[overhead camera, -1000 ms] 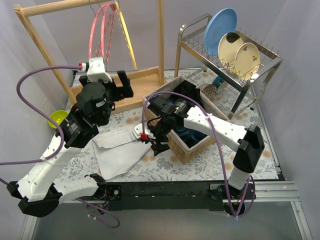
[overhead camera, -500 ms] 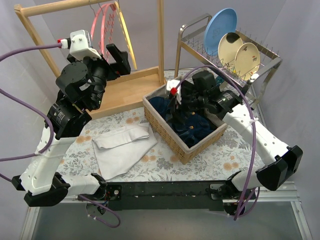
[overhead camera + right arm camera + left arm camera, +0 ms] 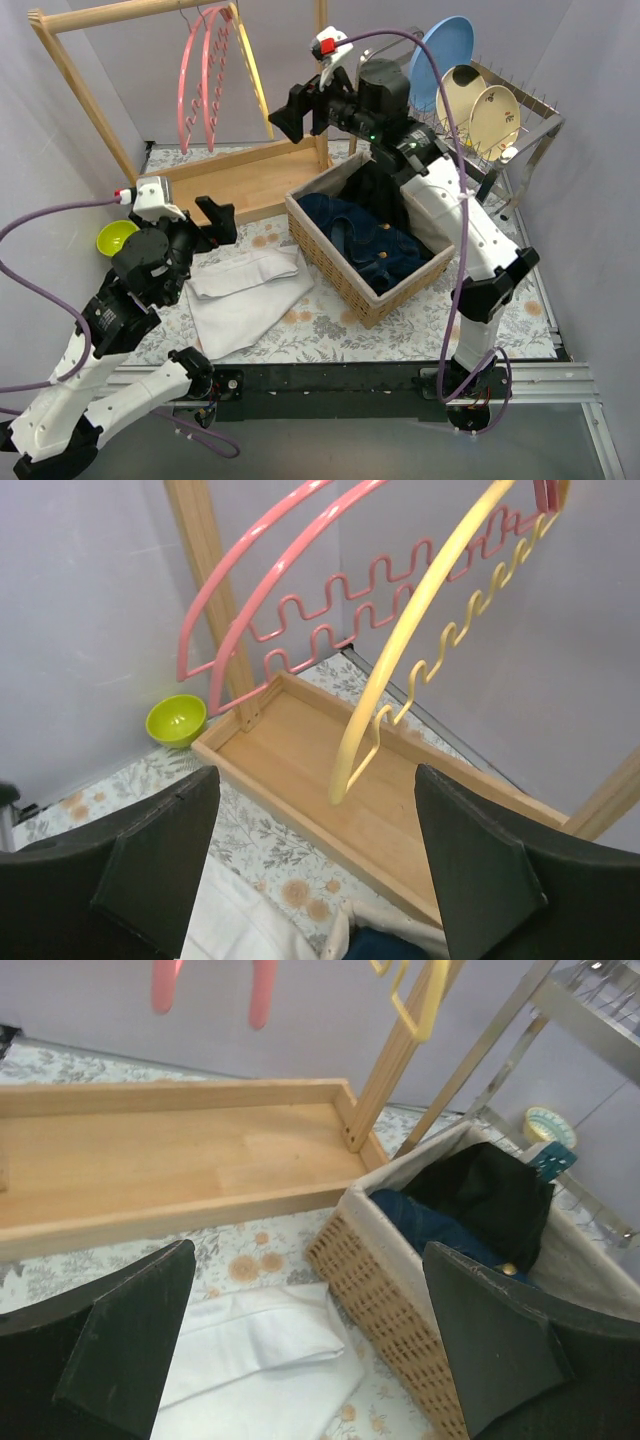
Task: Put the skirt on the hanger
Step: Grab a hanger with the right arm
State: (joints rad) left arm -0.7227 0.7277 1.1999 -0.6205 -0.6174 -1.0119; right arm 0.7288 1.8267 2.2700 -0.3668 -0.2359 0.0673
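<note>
Right gripper wide open and empty up by the yellow hanger, left gripper likewise over the white skirt flat on the table beside the basket: risks setting the hanger swinging, or pinching only one layer.

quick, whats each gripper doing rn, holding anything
left gripper: open, empty, near the white skirt
right gripper: open, empty, facing the yellow hanger
</note>
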